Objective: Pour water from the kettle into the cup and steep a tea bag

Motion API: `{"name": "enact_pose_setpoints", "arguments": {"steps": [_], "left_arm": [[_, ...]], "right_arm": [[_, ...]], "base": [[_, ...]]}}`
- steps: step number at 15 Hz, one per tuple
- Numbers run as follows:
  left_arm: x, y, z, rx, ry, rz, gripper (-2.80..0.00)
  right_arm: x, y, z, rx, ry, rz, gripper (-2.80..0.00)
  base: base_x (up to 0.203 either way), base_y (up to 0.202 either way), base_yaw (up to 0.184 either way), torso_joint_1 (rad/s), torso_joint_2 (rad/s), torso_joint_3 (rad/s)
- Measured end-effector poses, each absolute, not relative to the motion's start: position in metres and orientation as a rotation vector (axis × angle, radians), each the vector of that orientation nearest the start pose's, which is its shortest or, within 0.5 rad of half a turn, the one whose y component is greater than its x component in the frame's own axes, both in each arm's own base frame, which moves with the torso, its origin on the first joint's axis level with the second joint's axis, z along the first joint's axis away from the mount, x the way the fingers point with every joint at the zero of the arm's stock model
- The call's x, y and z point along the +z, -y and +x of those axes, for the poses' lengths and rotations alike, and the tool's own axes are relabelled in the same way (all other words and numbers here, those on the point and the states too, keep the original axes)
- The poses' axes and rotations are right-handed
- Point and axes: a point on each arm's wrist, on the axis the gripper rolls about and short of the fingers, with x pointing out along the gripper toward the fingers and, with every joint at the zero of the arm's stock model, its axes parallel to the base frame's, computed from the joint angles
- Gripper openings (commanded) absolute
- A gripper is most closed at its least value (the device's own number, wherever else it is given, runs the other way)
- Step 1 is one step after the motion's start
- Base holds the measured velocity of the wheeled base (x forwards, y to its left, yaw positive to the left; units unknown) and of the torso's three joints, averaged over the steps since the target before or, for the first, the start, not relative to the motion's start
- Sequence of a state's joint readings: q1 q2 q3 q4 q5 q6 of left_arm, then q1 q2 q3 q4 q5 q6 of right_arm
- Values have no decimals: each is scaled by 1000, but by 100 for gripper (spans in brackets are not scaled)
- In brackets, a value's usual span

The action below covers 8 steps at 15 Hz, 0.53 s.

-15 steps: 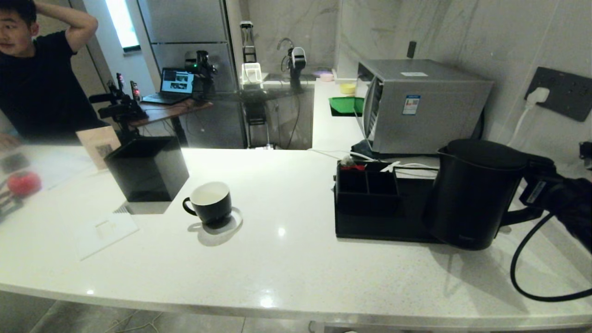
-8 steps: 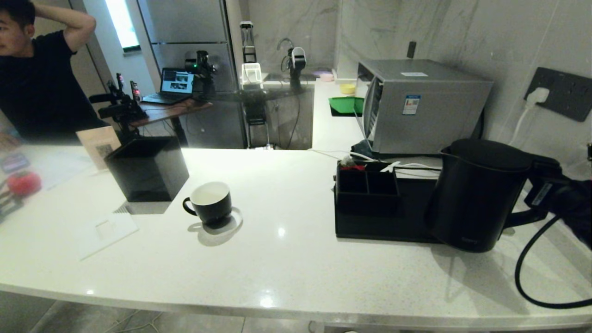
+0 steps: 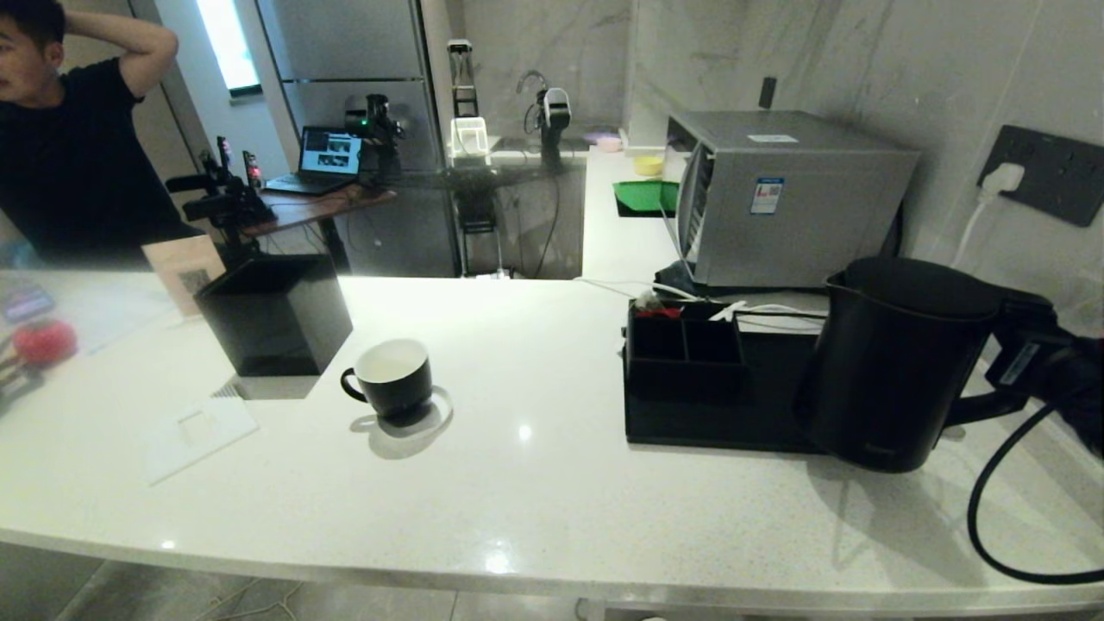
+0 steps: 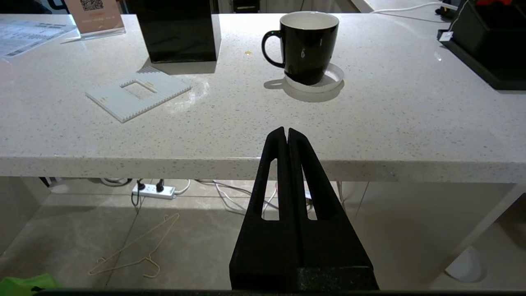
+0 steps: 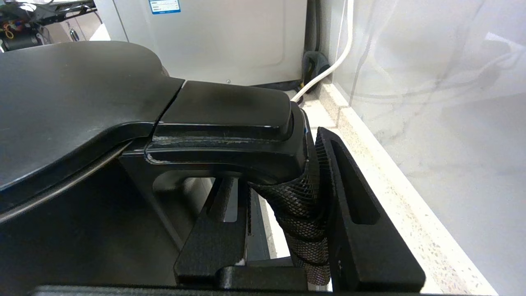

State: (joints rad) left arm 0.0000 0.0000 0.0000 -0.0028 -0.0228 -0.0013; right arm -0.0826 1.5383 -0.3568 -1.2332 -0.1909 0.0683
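Head view: kettle (image 3: 897,362) held upright just above the counter (image 3: 552,483) at right, spout toward the cup (image 3: 392,377), handle toward the right gripper (image 3: 1031,349). Cup upright, contents indiscernible.

Left wrist view: left gripper (image 4: 286,137) pressed closed, empty, before the counter edge.

Right wrist view: right gripper clamped on the mesh-wrapped kettle handle (image 5: 304,197).

The right gripper (image 5: 283,213) clamps the mesh-wrapped handle (image 5: 304,205) of the kettle (image 5: 74,102), one finger (image 5: 361,213) on each side. The flat black lid fills the view toward 9 o'clock. A white cable (image 5: 328,68) runs at 1 o'clock beside a grey appliance (image 5: 222,37), above the speckled table (image 5: 411,222).
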Motion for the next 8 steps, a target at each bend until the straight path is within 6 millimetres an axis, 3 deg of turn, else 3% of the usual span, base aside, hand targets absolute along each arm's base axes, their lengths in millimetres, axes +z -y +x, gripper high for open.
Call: {"name": "enact_pose_setpoints", "arguments": {"steps": [8], "left_arm": [[76,1,-23,-23,3,-1,-280]], "right_arm": [[172,23,221,-270,63,73,-280]], "base": [[0,0,0,0,0,0]]}}
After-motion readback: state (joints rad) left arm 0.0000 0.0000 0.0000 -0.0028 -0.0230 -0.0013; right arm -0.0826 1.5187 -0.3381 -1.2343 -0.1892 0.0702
